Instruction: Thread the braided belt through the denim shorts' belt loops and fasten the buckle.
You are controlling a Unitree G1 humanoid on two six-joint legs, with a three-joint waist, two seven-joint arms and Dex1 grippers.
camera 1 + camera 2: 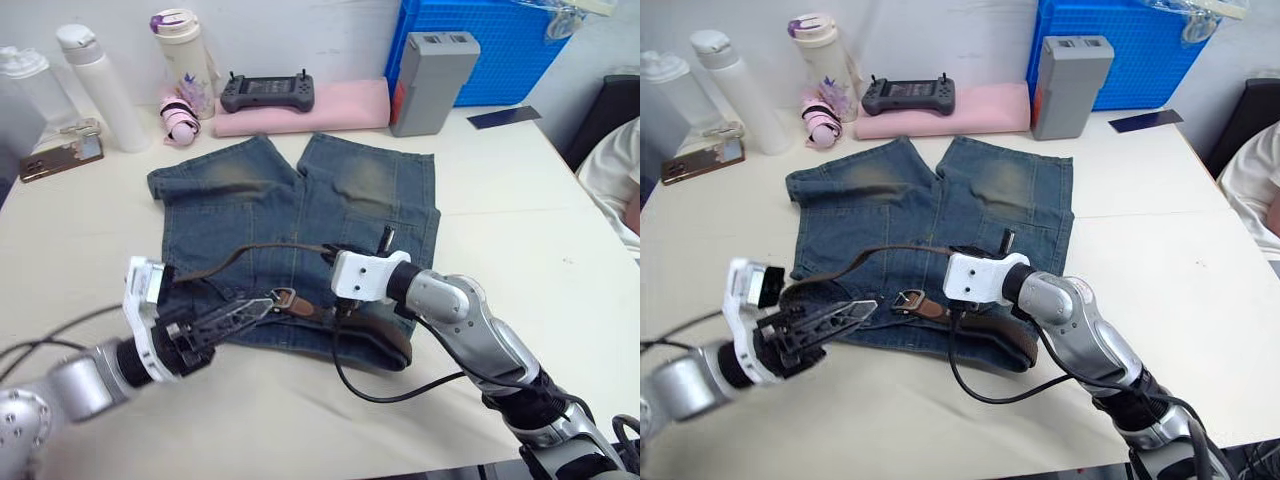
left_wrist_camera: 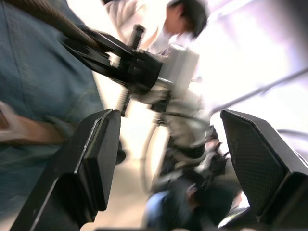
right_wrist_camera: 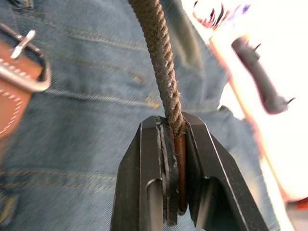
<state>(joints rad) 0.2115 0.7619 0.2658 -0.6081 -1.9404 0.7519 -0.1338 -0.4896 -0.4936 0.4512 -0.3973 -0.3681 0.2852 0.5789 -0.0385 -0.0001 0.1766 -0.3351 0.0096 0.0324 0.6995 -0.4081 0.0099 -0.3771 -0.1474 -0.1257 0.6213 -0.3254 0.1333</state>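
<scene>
Denim shorts (image 1: 300,240) are lying flat near the middle of the table (image 1: 520,230), waistband toward the robot, the two legs pointing away toward the back wall, so the long axis of the legs is running near-to-far. Braided belt (image 1: 262,250) is sitting on the shorts: one stretch is arching left to right above the denim, from the left side of the waist over to the right gripper (image 3: 174,130), and another thicker stretch is running along the waistband and curving round the right corner of the shorts. Buckle (image 1: 283,297) is lying on the waistband near its middle, frame flat, with the tan leather end beside it; in the right wrist view the buckle (image 3: 26,62) is showing off to one side of the strap. Right gripper is pinching the belt, jaws squeezed tight on the strap, which is standing edge-on between the pads and running straight away from the fingertips. Left gripper (image 1: 235,315) is hovering well above the left part of the waistband, tips pointing right toward the buckle, fingers (image 2: 89,163) spread wide apart with nothing between them. Belt loops are too small to pick out. Behind the shorts a pink rolled cloth (image 1: 300,105) with a black controller (image 1: 267,92) on it, a grey box (image 1: 432,80), a blue crate (image 1: 480,45), white bottles (image 1: 100,85) at back left
</scene>
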